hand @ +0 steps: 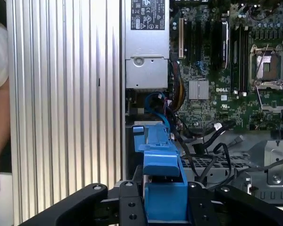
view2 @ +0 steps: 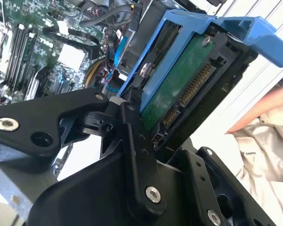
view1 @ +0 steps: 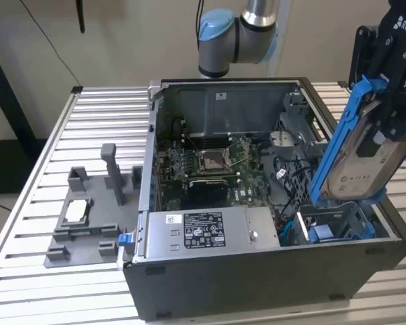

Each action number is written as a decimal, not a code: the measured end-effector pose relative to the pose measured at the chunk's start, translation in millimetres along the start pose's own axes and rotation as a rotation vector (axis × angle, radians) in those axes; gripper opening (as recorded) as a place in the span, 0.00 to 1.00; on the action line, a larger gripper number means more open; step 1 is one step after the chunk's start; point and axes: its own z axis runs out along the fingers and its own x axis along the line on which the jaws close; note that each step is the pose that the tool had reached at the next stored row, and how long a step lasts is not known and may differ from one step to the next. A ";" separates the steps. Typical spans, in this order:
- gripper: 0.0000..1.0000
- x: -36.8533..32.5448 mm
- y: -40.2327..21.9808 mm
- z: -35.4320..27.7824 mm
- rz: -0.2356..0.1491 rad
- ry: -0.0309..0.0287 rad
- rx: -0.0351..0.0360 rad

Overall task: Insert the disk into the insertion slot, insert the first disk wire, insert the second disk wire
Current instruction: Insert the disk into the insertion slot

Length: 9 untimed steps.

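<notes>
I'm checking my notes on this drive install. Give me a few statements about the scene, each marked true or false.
1. The gripper clamps the disk. True.
2. The disk is fully seated in its bay. False: it is tilted above the insertion slot.
3. The computer's side is closed. False: the case is open, with the motherboard exposed.
4. A grey fixture lies on the slatted table beside the case. True.

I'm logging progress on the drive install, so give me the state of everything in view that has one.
gripper: shut on the disk.
disk: held tilted steeply, lower end above the insertion slot, not inserted.
insertion slot: no disk seated in it.
computer case: open, side panel off, interior exposed.
</notes>
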 end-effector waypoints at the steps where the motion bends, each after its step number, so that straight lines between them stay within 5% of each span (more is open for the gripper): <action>1: 0.33 0.0 -0.1 1.7 0.000 -0.0008 0.0006; 9: 0.33 0.0 -0.3 16.2 0.000 -0.0052 0.0015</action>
